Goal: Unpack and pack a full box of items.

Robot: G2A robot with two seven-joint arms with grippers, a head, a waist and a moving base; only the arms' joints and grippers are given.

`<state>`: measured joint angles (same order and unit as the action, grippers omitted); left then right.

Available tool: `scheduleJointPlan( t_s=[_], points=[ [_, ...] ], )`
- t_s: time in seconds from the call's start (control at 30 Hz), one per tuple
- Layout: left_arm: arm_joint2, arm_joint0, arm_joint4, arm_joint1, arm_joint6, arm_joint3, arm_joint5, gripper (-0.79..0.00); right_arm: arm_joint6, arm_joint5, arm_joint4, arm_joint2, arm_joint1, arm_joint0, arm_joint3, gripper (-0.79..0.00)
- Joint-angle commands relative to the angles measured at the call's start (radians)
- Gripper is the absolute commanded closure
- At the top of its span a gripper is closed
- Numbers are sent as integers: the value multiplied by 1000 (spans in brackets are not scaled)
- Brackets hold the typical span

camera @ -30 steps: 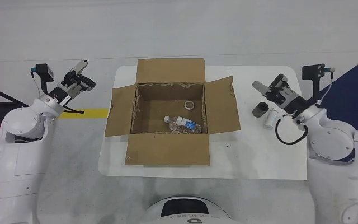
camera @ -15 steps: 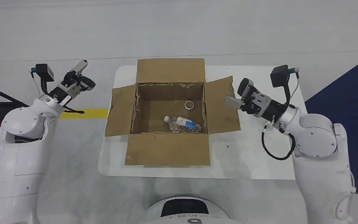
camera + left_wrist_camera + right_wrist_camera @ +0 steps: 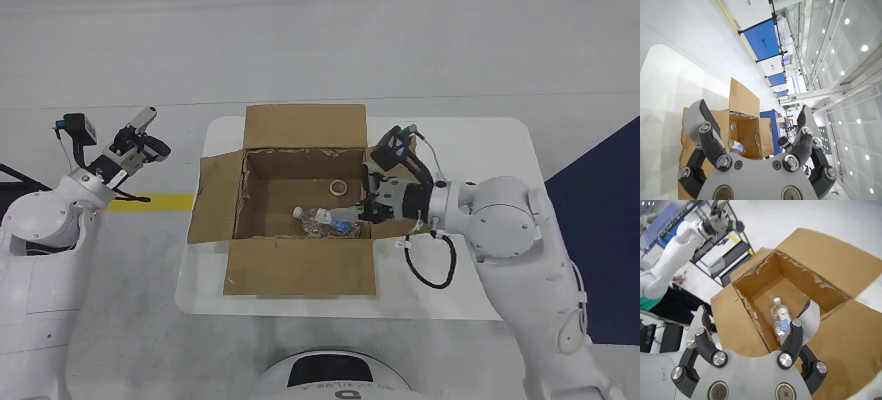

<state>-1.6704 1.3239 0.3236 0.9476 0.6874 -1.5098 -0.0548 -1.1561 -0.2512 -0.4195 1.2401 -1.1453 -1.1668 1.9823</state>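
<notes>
Top view: tape roll (image 3: 340, 187) near bottle (image 3: 322, 218)

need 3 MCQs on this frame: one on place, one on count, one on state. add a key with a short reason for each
1. Where is the water bottle?
A) upright on a flap
B) lying on the floor of the cardboard box
C) gripped in mid-air

2. How many items are in the box?
A) one
B) two
C) four

3. The right hand is:
A) shut on the bottle
B) shut, empty
C) open

Key:
1 B: the top view shows the bottle on its side on the box floor.
2 B: the box holds just the bottle and a tape roll.
3 C: in the right wrist view its fingers are spread apart above the bottle.
</notes>
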Motion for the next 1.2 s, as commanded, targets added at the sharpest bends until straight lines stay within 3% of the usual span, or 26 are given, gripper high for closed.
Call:
scheduleJointPlan(
  t_s=[0.0, 0.03, 0.1, 0.17, 0.23, 0.4, 0.63, 0.97, 1.17],
  points=[
    [0, 0, 0, 0, 0, 0, 0, -785, -66, 99, -55, -96, -10, 102, -41, -428],
    [0, 0, 0, 0, 0, 0, 0, -785, -84, 145, -85, -139, -16, 139, -62, -517],
    [0, 0, 0, 0, 0, 0, 0, -785, -110, 214, -129, -224, -31, 207, -113, -529],
    [0, 0, 0, 0, 0, 0, 0, -785, -111, 280, -162, -295, -47, 265, -169, -508],
    [0, 0, 0, 0, 0, 0, 0, -785, -101, 304, -191, -359, -62, 308, -225, -419],
    [0, 0, 0, 0, 0, 0, 0, -785, -48, 377, -287, -468, -94, 377, -368, -422],
    [0, 0, 0, 0, 0, 0, 0, -785, 35, 497, -422, -555, -129, 418, -486, -372],
    [0, 0, 0, 0, 0, 0, 0, -785, -2, 588, -515, -635, -176, 475, -637, -299],
    [0, 0, 0, 0, 0, 0, 0, -785, 64, 581, -498, -663, -212, 488, -726, -262]
  ],
)
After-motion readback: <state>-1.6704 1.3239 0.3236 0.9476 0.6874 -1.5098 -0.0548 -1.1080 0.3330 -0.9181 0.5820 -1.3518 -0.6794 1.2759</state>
